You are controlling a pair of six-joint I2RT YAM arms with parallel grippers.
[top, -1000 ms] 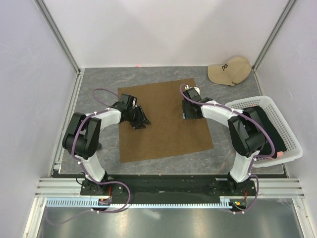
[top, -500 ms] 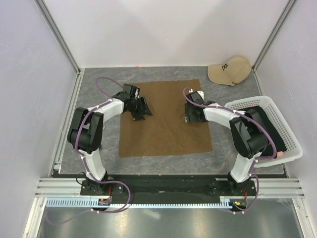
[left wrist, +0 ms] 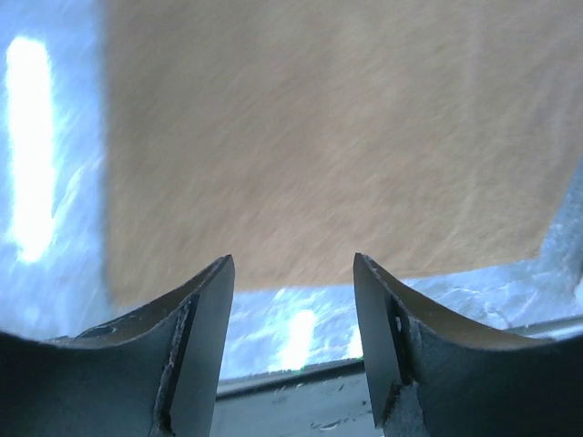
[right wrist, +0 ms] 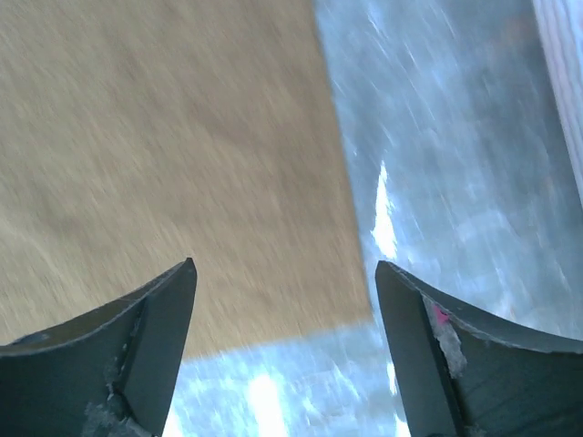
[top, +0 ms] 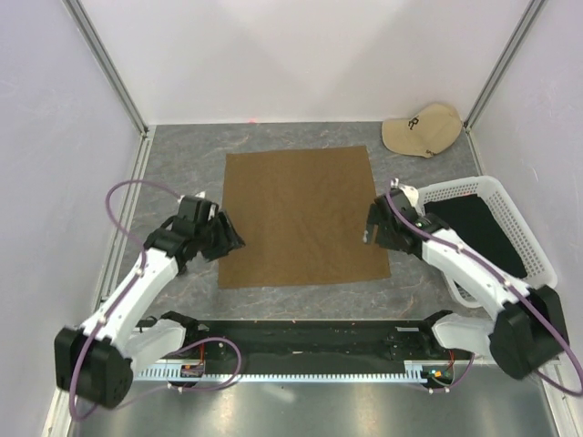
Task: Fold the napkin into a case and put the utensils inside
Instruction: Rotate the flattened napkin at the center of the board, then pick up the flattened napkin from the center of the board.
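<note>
Hovering low at the near corners of the napkin (top: 301, 214), our 2 grippers hold nothing. We see the left gripper (top: 228, 242) at the near-left corner, its jaws apart with only cloth and grey table (top: 182, 155) showing between them. The right gripper (top: 371, 229) sits at the right edge, close to the near-right corner, jaws likewise spread wide. The napkin lies flat and unfolded mid-table. A white mesh basket (top: 474, 185) holding black fabric (top: 483, 232) stands to its right; a beige cap (top: 422, 130) rests far right.
</note>
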